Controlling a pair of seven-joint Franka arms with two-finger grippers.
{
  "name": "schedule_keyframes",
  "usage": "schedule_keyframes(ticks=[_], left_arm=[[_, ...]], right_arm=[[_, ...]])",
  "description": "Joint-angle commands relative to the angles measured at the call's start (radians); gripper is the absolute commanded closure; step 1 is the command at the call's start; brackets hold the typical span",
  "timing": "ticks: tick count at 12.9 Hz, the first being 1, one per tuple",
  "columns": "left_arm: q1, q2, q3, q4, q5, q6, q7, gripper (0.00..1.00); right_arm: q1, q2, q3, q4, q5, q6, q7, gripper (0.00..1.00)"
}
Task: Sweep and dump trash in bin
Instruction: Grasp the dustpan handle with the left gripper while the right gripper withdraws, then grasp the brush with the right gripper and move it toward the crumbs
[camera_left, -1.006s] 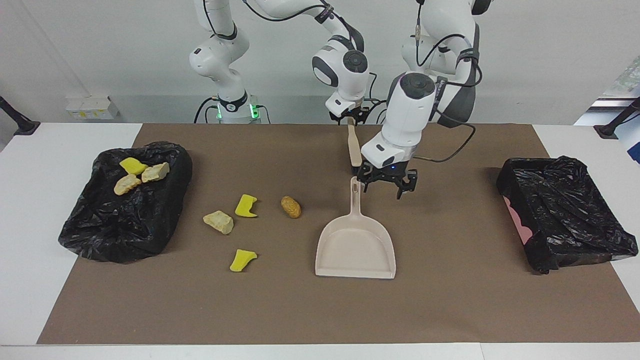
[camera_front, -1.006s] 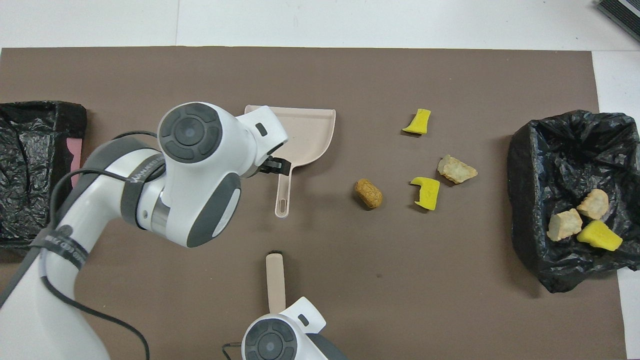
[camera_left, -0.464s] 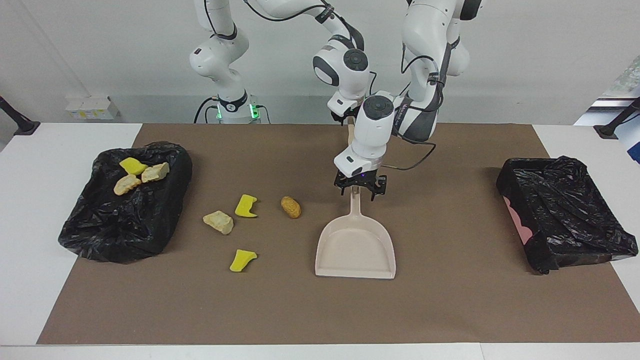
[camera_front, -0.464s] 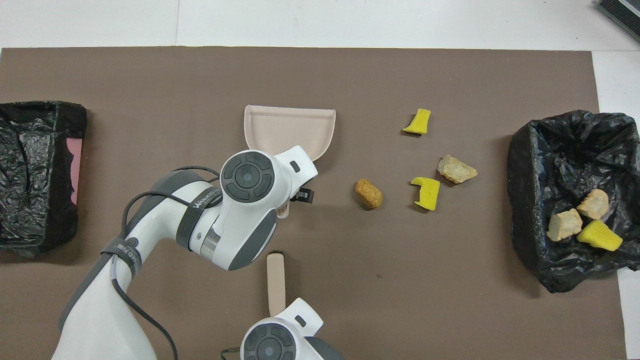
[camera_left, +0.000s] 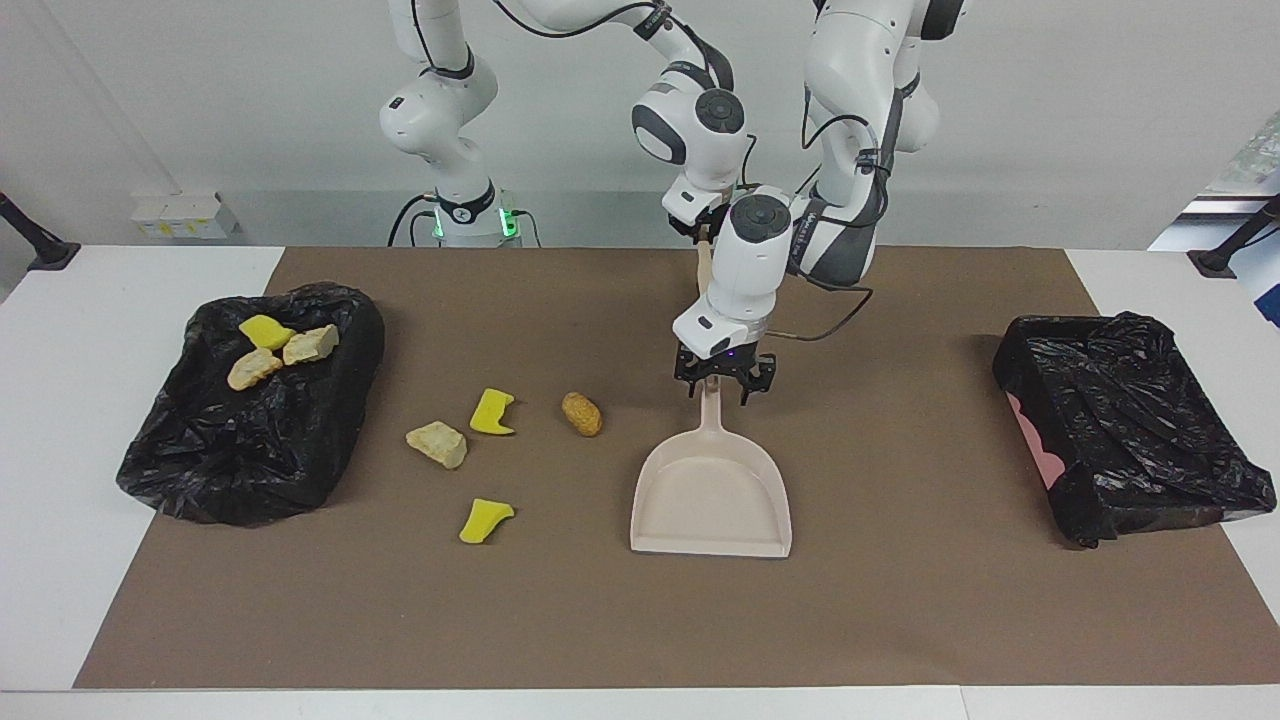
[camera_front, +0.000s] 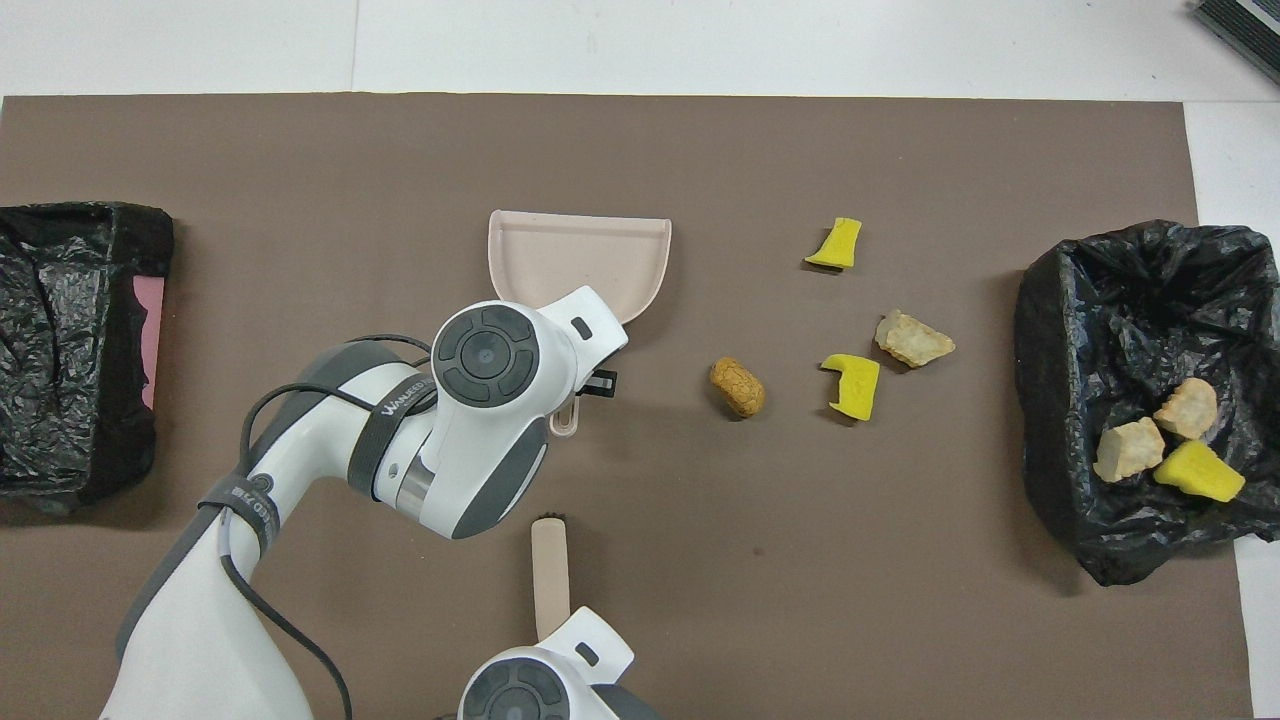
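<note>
We set left hand (camera_left: 722, 383) open astride stiff dustpan (camera_left: 712, 497) handle; right hand (camera_left: 706, 232) grips brush (camera_front: 549, 575); soft light trash (camera_left: 581, 413) beside dustpan.

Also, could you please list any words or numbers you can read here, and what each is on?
"WANJEED", further letters hidden: on the black strap around the left arm.
White lettering on a second strap lower on that arm: too blurred to read.
No other readable text.
</note>
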Motion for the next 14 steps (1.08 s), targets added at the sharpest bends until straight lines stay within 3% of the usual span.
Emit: schedule_keyframes(ticks=[1, 2, 4, 5, 7, 10, 14], left_arm=[[-0.015, 0.001, 0.007, -0.019, 0.002, 0.035, -0.017, 0.43], [-0.015, 0.001, 0.007, -0.020, 0.002, 0.029, -0.017, 0.45], [-0.013, 0.003, 0.009, -0.012, 0.005, 0.034, -0.003, 0.82], [-0.012, 0.004, 0.012, -0.011, 0.017, 0.037, 0.010, 0.93], [0.004, 0.003, 0.011, -0.008, 0.103, 0.035, 0.113, 1.00], [0.052, -0.048, 0.021, 0.008, 0.111, -0.023, 0.232, 1.00], [0.128, -0.120, 0.021, 0.006, 0.113, -0.187, 0.652, 1.00]], right_arm=[[-0.077, -0.072, -0.001, 0.014, 0.007, -0.082, 0.015, 1.00], [-0.123, -0.115, -0.001, 0.009, 0.004, -0.134, 0.000, 1.00], [-0.212, -0.197, -0.001, 0.012, -0.015, -0.228, -0.067, 1.00], [-0.254, -0.231, -0.001, 0.012, -0.019, -0.269, -0.087, 1.00], [-0.335, -0.257, -0.003, 0.018, -0.065, -0.317, -0.132, 1.00], [-0.451, -0.239, -0.001, 0.015, -0.163, -0.299, -0.138, 1.00], [-0.681, -0.201, 0.000, 0.008, -0.277, -0.300, -0.250, 1.00]])
